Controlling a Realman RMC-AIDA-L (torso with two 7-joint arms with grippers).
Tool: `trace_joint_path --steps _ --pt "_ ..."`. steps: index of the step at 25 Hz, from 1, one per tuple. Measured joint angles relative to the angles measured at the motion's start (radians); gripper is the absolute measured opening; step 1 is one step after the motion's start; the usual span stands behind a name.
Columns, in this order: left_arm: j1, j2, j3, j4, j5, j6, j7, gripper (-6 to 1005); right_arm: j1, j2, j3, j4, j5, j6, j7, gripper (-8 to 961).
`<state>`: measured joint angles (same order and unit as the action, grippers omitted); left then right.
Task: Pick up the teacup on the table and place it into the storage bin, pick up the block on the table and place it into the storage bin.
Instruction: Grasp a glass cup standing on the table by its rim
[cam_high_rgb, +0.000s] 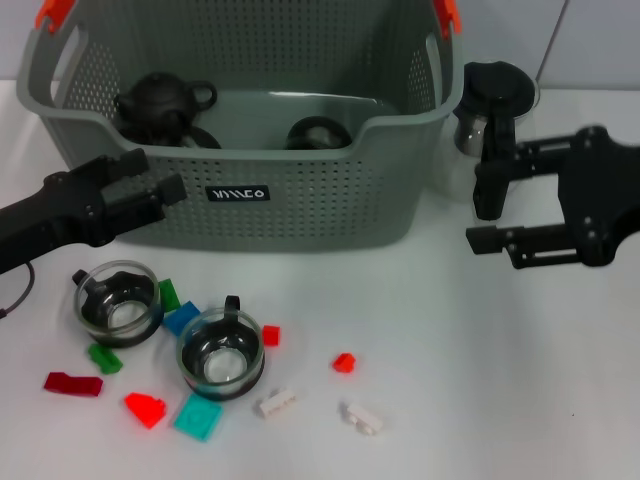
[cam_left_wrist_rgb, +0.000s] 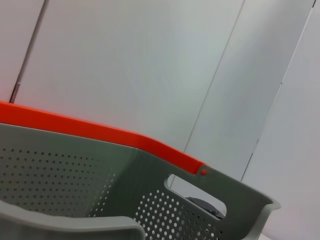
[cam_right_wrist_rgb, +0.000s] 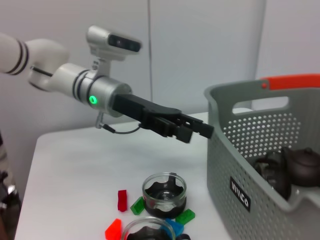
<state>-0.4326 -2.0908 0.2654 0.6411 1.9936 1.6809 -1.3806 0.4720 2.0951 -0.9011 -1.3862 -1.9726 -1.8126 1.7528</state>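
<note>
A white table (cam_high_rgb: 500, 400) runs up to pale wall panels, and the grey perforated storage bin (cam_high_rgb: 300, 190) stands at its far side, already holding a dark teapot (cam_high_rgb: 160, 103) and another dark piece beside it. In front of the bin two glass teacups sit well apart from its wall: the left teacup (cam_high_rgb: 118, 303) and the nearer teacup (cam_high_rgb: 221, 353), each with a dark insert and a small black handle. Small blocks lie scattered around them, among them a red block (cam_high_rgb: 145, 408), a teal block (cam_high_rgb: 198, 416) and a white block (cam_high_rgb: 274, 402). The cups look light but rigid, slippery and breakable, so a hold across the rim or wall, clear of the handle, seems safest; the blocks are light, stiff and low, and would want a pinch across their short sides from straight above. The left gripper (cam_high_rgb: 150, 185) hangs just before the bin's front wall, above the left teacup, its jaws wide open and holding nothing. The right gripper (cam_high_rgb: 484, 215) is off to the bin's right, near a glass pitcher (cam_high_rgb: 490, 105), jaws wide apart and empty. The bin's tall front rim dips at the middle, the easiest way in; blocks crowd both cups, while the table's right half gives room.
</note>
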Motion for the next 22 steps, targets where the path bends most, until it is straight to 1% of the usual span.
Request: trace_joint_path --steps 3,6,8,11,14,17,20,22 --pt "0.000 0.000 0.000 0.000 0.000 0.000 0.000 858 -0.014 0.002 0.047 0.178 0.007 0.034 -0.115 701" --pt "0.000 0.000 0.001 0.000 0.000 0.000 0.000 858 0.001 -0.004 0.096 0.357 0.007 0.078 -0.209 700" --pt "-0.003 0.000 0.005 0.000 0.000 0.001 0.000 858 0.014 -0.005 0.107 0.431 0.002 0.112 -0.232 699" --pt "-0.008 0.000 0.007 -0.001 0.000 0.002 0.000 858 0.033 -0.006 0.100 0.494 -0.024 0.151 -0.217 699" --pt "-0.009 0.000 0.008 -0.001 0.000 0.005 0.000 858 0.055 -0.007 0.098 0.526 -0.075 0.155 -0.186 700" --pt "-0.009 0.000 0.009 -0.001 0.001 0.008 0.000 857 0.064 -0.006 0.098 0.535 -0.118 0.149 -0.181 700" --pt "-0.008 0.001 0.009 0.004 0.006 0.024 -0.020 857 0.067 -0.006 0.098 0.535 -0.122 0.143 -0.172 701" --pt "-0.004 0.009 0.010 0.025 0.024 0.052 -0.073 857 0.071 -0.009 0.098 0.536 -0.122 0.138 -0.154 701"
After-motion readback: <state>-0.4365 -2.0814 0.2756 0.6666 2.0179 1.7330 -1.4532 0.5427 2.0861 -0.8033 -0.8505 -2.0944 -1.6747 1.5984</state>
